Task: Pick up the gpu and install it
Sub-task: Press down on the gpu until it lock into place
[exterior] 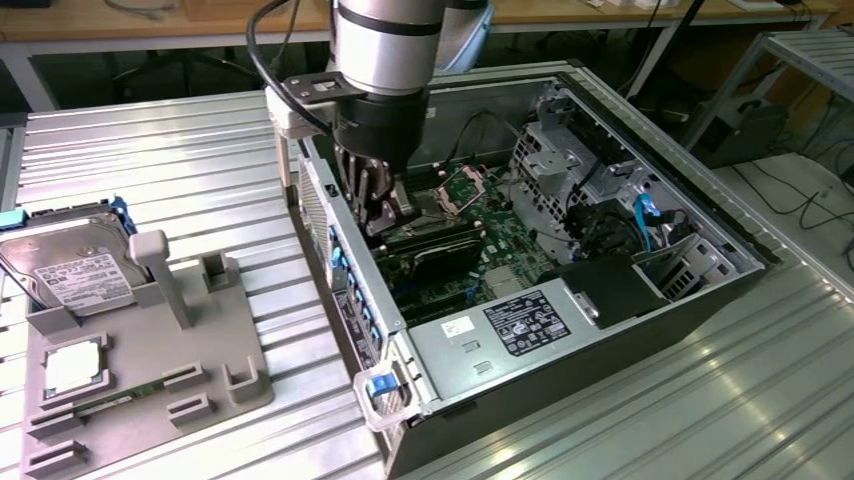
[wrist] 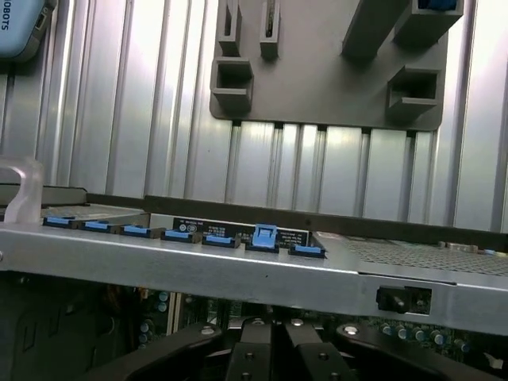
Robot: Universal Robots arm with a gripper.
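— Fingers close together, their tips hard to make out. The gripper [exterior: 387,218] is down inside the case [exterior: 641,330], low over the board [exterior: 501,240].

— Holding anything?

— Can't say for sure. Sweeping from the exterior view's left: the drive [exterior: 67,270], CPU and apparently a RAM stick sit in the grey tray [exterior: 200,340], well apart from the arm, and the tray's other slots stand vacant. Then comes the gripper, and just beside its tips, toward the exterior view's right, the gpu [exterior: 434,250]: a dark card lying along the board, apparently at its slot. Whether the fingers pinch its edge, rest on it or are clear of it is hidden.

— So we're at the seating stage, you'd judge?

— I'd say so. To do it well, push straight down with the card square to the slot and no twist (a tilted card binds at one end). Pressure should be even along the top edge and gentle, since the board flexes.

— And the bracket end?

— It belongs against the case's rear wall, by the blue latches [wrist: 264,236] that show in the wrist view. I can't tell whether it has lined up there.
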